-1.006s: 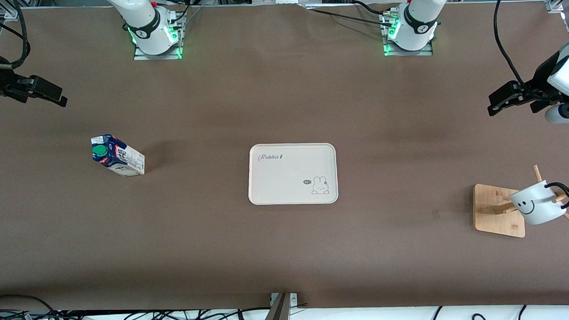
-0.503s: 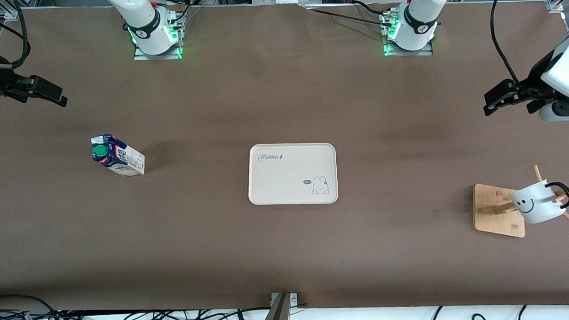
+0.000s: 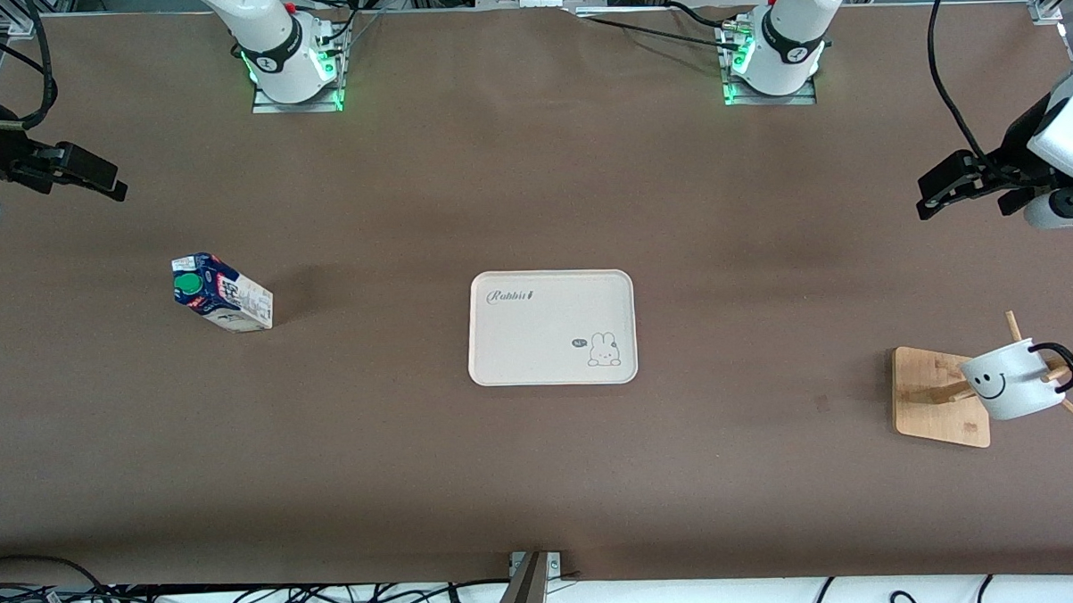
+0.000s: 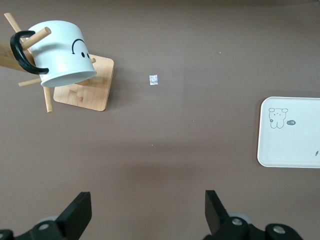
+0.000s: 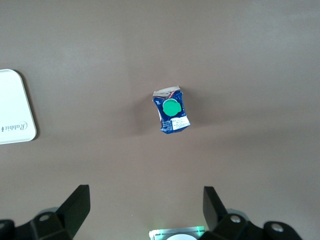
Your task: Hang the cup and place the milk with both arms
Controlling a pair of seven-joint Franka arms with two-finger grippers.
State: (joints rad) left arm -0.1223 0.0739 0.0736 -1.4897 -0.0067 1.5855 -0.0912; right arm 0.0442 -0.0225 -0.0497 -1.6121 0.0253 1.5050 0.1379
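While both tools hang released and empty, nothing has changed at the left tool point(image 3: 934, 194) – it is at the same height in the front view as half a second ago, over bare desk point(image 3: 417, 466) at the left arm's end. Right tool point(image 3: 104, 181) unchanged over its own end. Cup point(image 3: 1008, 381) hangs by its handle on the wooden rack point(image 3: 937, 399) – same as before. Milk point(image 3: 221, 294) upright on the desk, well apart from the white tray point(image 3: 551, 328) at centre; neither moved.
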